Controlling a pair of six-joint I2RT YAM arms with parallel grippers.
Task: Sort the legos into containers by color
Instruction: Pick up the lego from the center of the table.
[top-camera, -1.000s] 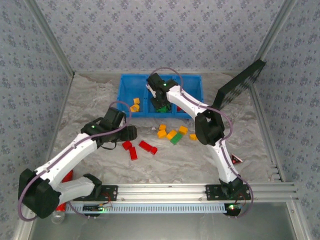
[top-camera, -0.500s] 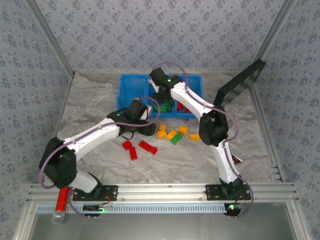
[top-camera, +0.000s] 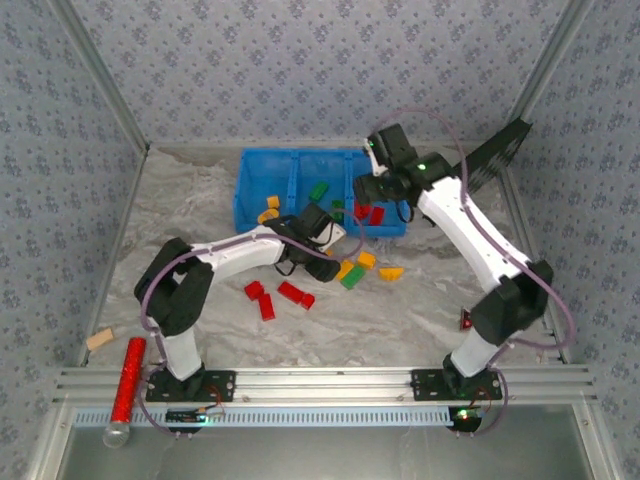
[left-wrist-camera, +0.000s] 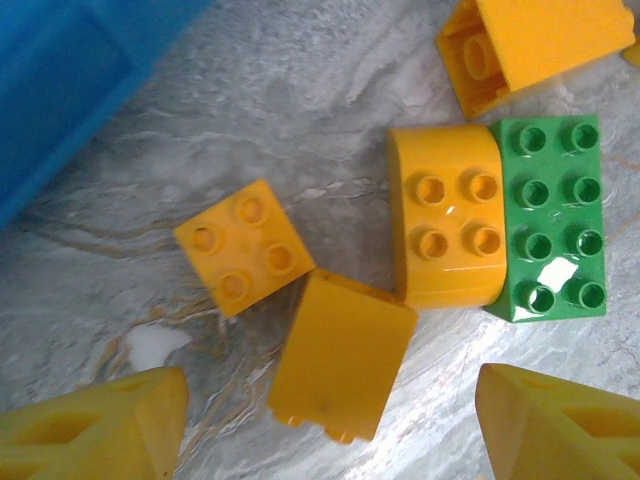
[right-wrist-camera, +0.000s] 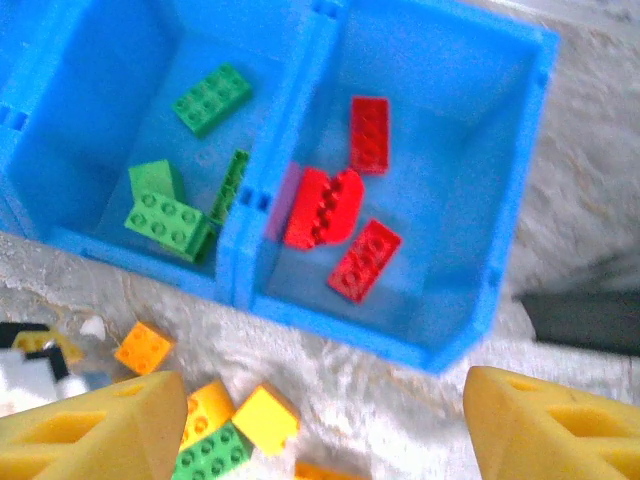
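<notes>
Top external view: your left gripper (top-camera: 330, 262) hangs low over the loose legos (top-camera: 352, 275) on the table just in front of the blue tray (top-camera: 243, 195). Its jaws are apart and hold nothing. Your right gripper (top-camera: 375, 190) sits above the tray's right-hand compartment, likewise spread and empty. A few red bricks (top-camera: 295, 293) lie nearer the arm bases, apart from the yellow-and-green cluster.

Left wrist view: your fingertips (left-wrist-camera: 90, 430) stand wide and touch nothing. Between them lies a tipped yellow brick (left-wrist-camera: 343, 365), smooth face up, its long axis slanting toward the upper right. Just beyond it, a square yellow brick (left-wrist-camera: 245, 250) sits studs up, turned diagonally. A rounded yellow brick (left-wrist-camera: 445, 230) presses against a green eight-stud brick (left-wrist-camera: 548, 220) whose long axis runs straight up the frame.

Expect hard, light, glossy plastic. It is stiff enough for a firm pinch, but it may skid on the table or pop out of a shallow grip. Take each brick across its flat side walls, not on the studs or the curved top. The green one has a neighbour tight against one long side, so you probably have to part them first.

Right wrist view: your open fingers (right-wrist-camera: 90, 430) frame the tray from above. Green bricks (right-wrist-camera: 212, 97) lie in the middle compartment and sorted red bricks (right-wrist-camera: 370, 133) in the right one. They point at mixed angles, and one red brick lies lengthwise up the frame.
</notes>
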